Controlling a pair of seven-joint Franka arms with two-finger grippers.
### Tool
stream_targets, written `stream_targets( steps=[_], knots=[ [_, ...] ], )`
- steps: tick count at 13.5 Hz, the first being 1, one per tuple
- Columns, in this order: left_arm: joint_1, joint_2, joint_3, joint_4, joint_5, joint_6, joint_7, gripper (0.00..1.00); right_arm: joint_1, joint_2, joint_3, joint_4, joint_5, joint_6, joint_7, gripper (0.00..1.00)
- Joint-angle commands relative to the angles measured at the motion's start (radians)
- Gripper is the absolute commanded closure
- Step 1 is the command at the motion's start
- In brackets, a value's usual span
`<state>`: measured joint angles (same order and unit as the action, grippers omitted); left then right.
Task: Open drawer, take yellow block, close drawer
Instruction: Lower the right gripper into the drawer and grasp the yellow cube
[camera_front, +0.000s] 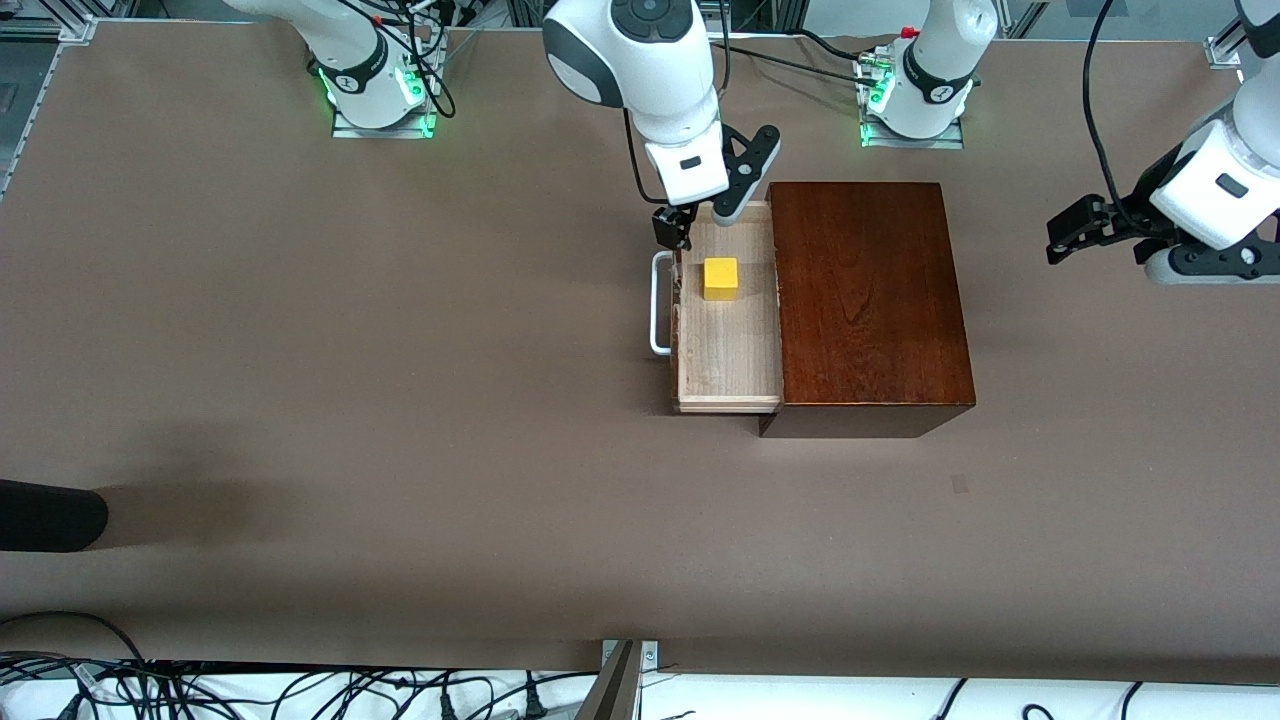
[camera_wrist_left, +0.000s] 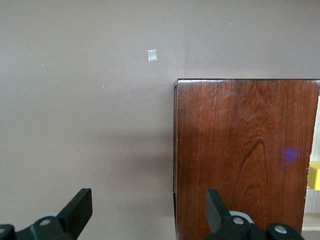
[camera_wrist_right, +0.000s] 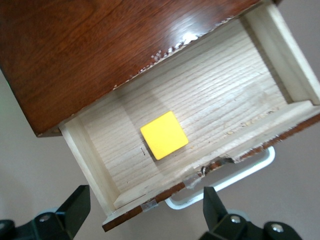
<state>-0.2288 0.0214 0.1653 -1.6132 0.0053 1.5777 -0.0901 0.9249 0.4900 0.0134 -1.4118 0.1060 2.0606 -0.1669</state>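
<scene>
The drawer (camera_front: 728, 340) is seen pulled out of the mahogany box (camera_front: 868, 300) toward the right arm's end of the table, and the yellow block (camera_front: 720, 278) is seen lying on its pale wooden floor. The right gripper (camera_wrist_right: 145, 212) is held over the drawer's front edge with its fingers (camera_wrist_right: 75, 202) spread wide and empty, the block lying below and between them. The left gripper (camera_wrist_left: 150, 212), likewise spread wide and holding nothing, is kept waiting above the table, one finger (camera_wrist_left: 216, 205) over the box's edge.
</scene>
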Motion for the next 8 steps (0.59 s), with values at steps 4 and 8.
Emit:
stream_targets(
  steps=[4, 8],
  knots=[
    [0.006, 0.072, -0.001, 0.111, -0.019, -0.013, 0.023, 0.00, 0.017, 0.067, 0.000, 0.028, -0.037, 0.029, -0.074, 0.00],
    [0.005, 0.074, -0.001, 0.111, -0.018, -0.013, 0.023, 0.00, 0.020, 0.096, 0.000, 0.028, -0.063, 0.062, -0.124, 0.00]
  ],
)
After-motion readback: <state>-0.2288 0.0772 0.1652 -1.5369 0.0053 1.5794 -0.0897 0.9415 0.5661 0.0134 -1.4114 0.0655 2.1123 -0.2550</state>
